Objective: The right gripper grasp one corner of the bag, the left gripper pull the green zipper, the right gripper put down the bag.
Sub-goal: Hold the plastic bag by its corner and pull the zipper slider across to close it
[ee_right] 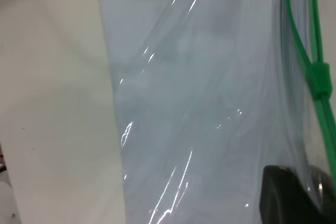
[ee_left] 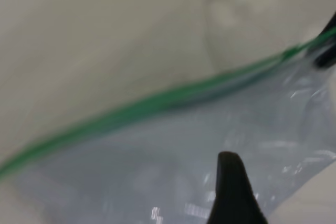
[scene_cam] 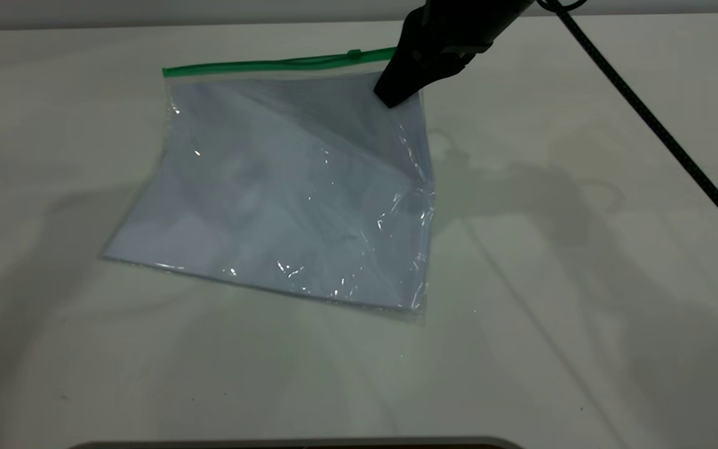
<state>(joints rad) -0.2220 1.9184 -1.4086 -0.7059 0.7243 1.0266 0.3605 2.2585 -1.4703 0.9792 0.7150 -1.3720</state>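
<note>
Bag corner pinched by right claw; black cable crosses table.

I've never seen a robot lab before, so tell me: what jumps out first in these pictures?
A crinkly clear bag with pale sheets inside fills the middle of the white table, its far right corner lifted and its near edge resting on the table. The right gripper, black and pointed, pinches that raised corner. A bright green zipper runs along the far edge, its slider close to the gripper.

Open table around lifted bag
</note>
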